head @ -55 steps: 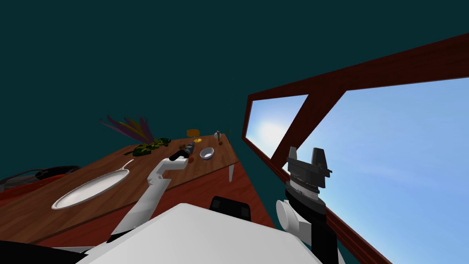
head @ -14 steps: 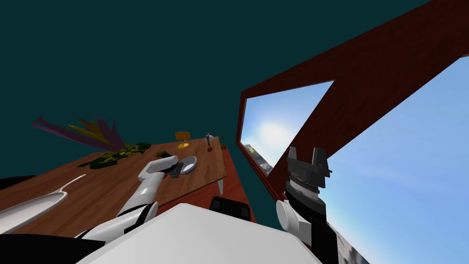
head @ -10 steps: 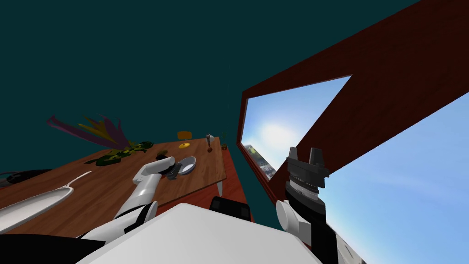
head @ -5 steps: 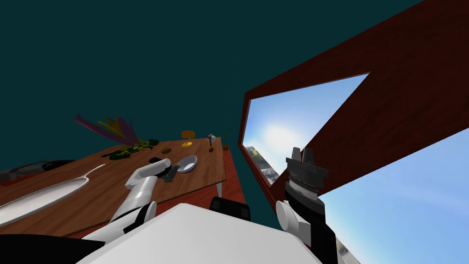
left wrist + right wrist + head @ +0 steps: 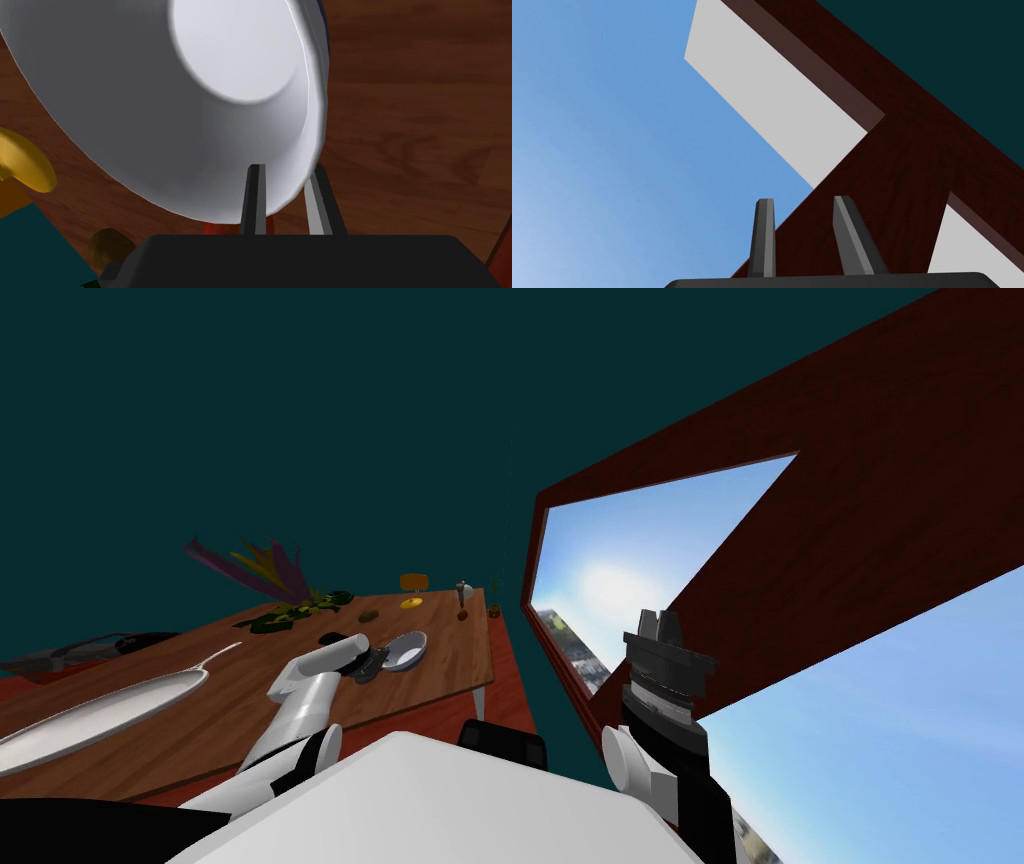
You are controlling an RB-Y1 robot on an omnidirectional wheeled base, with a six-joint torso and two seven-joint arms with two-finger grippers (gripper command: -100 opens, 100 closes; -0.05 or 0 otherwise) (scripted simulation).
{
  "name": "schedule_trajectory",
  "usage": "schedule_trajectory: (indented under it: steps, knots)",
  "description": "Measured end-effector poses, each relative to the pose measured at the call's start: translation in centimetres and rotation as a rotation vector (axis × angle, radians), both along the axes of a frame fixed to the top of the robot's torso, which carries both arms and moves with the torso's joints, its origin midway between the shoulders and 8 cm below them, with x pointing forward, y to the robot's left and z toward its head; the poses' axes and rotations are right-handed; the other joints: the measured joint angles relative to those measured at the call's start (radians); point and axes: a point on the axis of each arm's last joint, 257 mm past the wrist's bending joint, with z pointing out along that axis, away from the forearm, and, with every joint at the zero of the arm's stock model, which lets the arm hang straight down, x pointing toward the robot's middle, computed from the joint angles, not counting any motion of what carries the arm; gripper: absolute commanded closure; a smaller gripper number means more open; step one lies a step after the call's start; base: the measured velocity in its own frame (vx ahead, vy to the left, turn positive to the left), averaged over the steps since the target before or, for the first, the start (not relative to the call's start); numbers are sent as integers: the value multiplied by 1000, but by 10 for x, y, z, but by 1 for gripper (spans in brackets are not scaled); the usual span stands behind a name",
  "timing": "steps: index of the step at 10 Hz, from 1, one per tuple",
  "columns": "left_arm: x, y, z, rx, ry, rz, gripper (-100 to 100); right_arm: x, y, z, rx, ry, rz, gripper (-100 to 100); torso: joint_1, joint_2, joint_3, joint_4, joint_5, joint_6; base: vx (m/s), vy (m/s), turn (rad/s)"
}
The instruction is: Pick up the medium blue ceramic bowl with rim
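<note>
On the brown wooden table (image 5: 440, 680) sits the bowl (image 5: 407, 649), white inside with a thin blue sliver of outer wall showing at its rim. In the left wrist view the bowl (image 5: 200, 100) lies close before the hand. My left gripper (image 5: 287, 172) is shut on the bowl's rim, with one finger (image 5: 256, 200) inside the bowl and the other outside. In the head view the left gripper (image 5: 377, 661) reaches the bowl's near side. My right gripper (image 5: 657, 621) is raised by the window, its fingers (image 5: 764, 235) a narrow gap apart and holding nothing.
A large white pan (image 5: 90, 720) lies at the table's left. Leafy greens (image 5: 290, 613), a yellow piece (image 5: 410, 603), an orange object (image 5: 413, 581) and a small bottle (image 5: 462, 593) stand at the far end. The table's right edge runs near a dark red window frame (image 5: 700, 518).
My left gripper has closed from wide open onto the bowl's rim. The right gripper's fingers have drawn closer together. The head camera has shifted slightly.
</note>
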Motion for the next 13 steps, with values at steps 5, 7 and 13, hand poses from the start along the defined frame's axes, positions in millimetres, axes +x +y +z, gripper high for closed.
schedule_trajectory:
  steps: [5,7,13]
  knots:
    - [-2,-3,-3,-3,15,2,100,0,0,0,0,0,0,0,2,0,0,1,1,2,-10,14,-48]
    - [0,-10,-4,-8,27,9,100,0,0,0,0,0,0,0,4,0,1,1,1,3,-36,56,-161]
    - [20,-27,4,-7,30,51,100,0,0,0,0,0,0,0,3,5,3,3,0,0,-62,47,-95]
